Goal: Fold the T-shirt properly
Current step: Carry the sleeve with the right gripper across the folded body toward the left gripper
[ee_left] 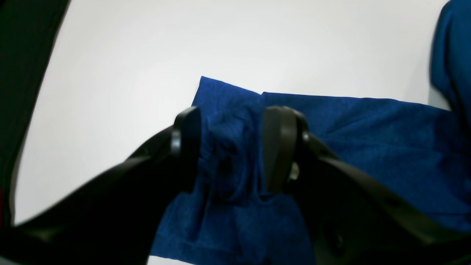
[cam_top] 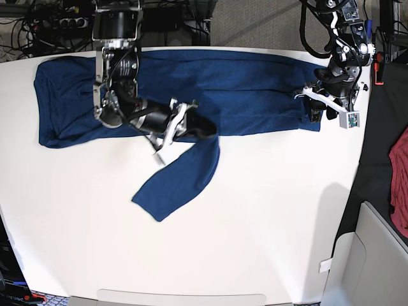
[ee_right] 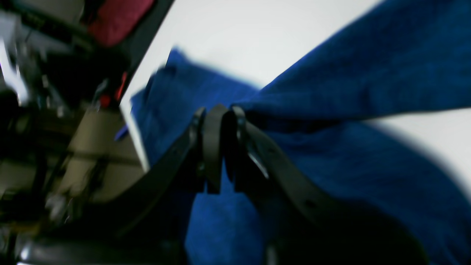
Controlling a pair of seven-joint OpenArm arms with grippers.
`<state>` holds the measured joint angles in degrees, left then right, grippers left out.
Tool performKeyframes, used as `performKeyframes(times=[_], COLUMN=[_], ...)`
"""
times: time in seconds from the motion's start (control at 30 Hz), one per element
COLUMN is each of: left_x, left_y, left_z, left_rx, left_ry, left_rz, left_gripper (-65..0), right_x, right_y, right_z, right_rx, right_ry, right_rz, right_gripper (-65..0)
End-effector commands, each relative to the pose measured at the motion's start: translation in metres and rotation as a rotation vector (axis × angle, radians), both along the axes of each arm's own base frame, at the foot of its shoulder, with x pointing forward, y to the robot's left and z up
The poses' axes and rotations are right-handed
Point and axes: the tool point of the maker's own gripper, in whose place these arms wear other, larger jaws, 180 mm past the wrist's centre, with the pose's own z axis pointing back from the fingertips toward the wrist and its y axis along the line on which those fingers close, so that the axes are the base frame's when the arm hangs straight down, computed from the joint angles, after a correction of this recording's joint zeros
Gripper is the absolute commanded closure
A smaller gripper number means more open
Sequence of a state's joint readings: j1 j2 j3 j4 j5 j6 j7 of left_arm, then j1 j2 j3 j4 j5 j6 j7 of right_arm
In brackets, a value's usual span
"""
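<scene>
- Left gripper [ee_left: 232,147]: nearest the left wrist camera, black, its two fingers spread above a bunched fold of blue fabric, with nothing between them. In the base view it sits at the shirt's end by the table's right edge [cam_top: 322,105].
- Table [cam_top: 255,223]: white, the largest item, filling most of the base view; the near half is bare.
- T-shirt [cam_top: 242,89]: blue heathered knit, stretched in a long band across the far side of the table, one end bunched toward the far left corner. A sleeve-like flap [cam_top: 178,182] hangs diagonally from the band's middle toward the table centre, its upper end held up by the right gripper.
- Right gripper [ee_right: 220,147]: black fingers pressed together, pinching an edge of the shirt; fabric rises taut from the tips in the right wrist view. In the base view it lies at the top of the flap [cam_top: 182,124].
- Red cloth [cam_top: 400,182]: off the table, at the right margin.
</scene>
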<state>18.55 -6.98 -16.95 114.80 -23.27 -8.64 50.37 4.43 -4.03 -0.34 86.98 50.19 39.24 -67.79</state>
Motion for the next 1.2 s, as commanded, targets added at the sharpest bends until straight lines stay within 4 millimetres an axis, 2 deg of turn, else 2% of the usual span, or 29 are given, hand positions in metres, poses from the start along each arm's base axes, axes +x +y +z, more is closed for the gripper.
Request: performKeyframes(times=[0.0,0.13,0.23,0.37,0.57,0.67,0.8,0.97,1.07,1.17], left_x=[0.006,0.001,-0.001,-0.005,-0.008,-0.008,-0.008,-0.009,-0.009,-0.009], left_y=[0.002,0.002,0.002,0.002,0.002,0.002,-0.002,-0.002,-0.004,-0.004], left_z=[0.012,0.008,0.007,0.004,0.002,0.002,0.001,0.000,-0.001,-0.001], left_rx=[0.013,0.013,0.013,0.013,0.013,0.013,0.002,-0.001,-0.008,-0.008], left_ry=[-0.047,-0.032,-0.027,-0.014,-0.006,-0.006,-0.007,-0.004,-0.004,-0.004], left_rz=[-0.005,-0.005,-0.005,-0.005,-0.005,-0.005,-0.004,-0.001,0.000,0.000], left_gripper=[-26.5,-26.5,-26.5,-26.5,-26.5,-26.5,-26.5,-26.5,-26.5,-26.5], right_x=[0.004,-0.021,-0.025,-0.022,-0.018,-0.013,0.004,0.044,0.070,0.094], right_y=[0.017,0.034,0.031,0.016,-0.012,-0.020,-0.050,-0.100,-0.116,-0.124], right_z=[0.028,0.023,0.019,0.013,0.002,0.008,0.013,0.030,0.035,0.040], right_rx=[0.079,0.063,0.053,0.025,-0.037,-0.011,0.008,0.009,0.016,-0.020], right_ry=[-0.072,-0.051,-0.041,-0.036,-0.033,-0.038,-0.046,-0.102,-0.128,-0.173], right_rz=[0.024,0.106,0.107,0.086,0.059,0.033,-0.073,-0.242,-0.316,-0.359], right_gripper=[-2.3,-2.3,-2.4,-3.1,-20.4,-24.9,-24.9,-24.9,-24.9,-25.1])
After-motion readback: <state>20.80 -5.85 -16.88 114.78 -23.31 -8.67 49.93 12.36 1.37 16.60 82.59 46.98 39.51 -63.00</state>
